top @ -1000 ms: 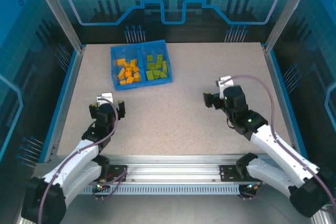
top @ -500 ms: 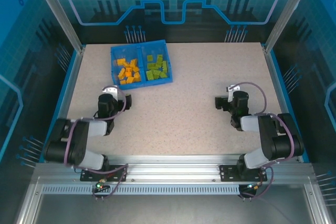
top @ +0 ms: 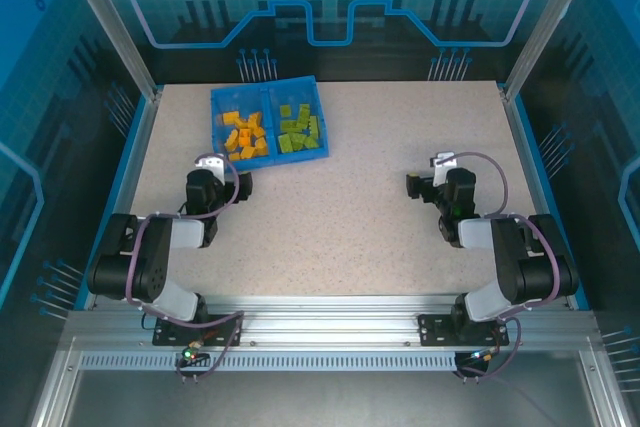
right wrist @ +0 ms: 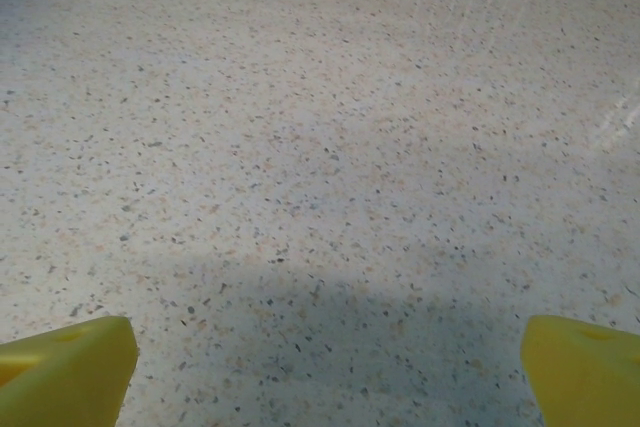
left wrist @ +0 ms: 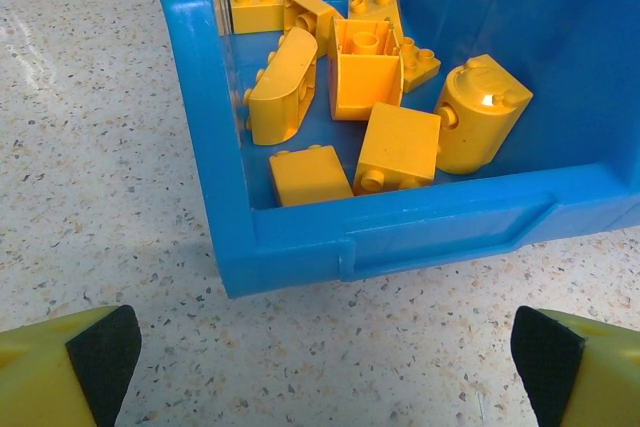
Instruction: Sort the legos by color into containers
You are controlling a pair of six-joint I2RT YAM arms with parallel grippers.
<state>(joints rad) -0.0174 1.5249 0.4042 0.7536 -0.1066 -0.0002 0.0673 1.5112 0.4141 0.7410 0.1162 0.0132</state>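
1. Both arms sit folded low by their bases, my left gripper (top: 214, 169) and right gripper (top: 432, 177) each spread wide and holding nothing. I read it as a rest pose on the speckled table (top: 340, 227).
2. Farther out, the left gripper faces the blue tray (top: 265, 86) from just short of its near wall.
3. Orange legos (top: 245, 137) heap in the tray's left compartment and light green legos (top: 299, 129) in the right, parted by the divider (top: 271, 119). Every brick I see lies inside, so the sorting looks finished.
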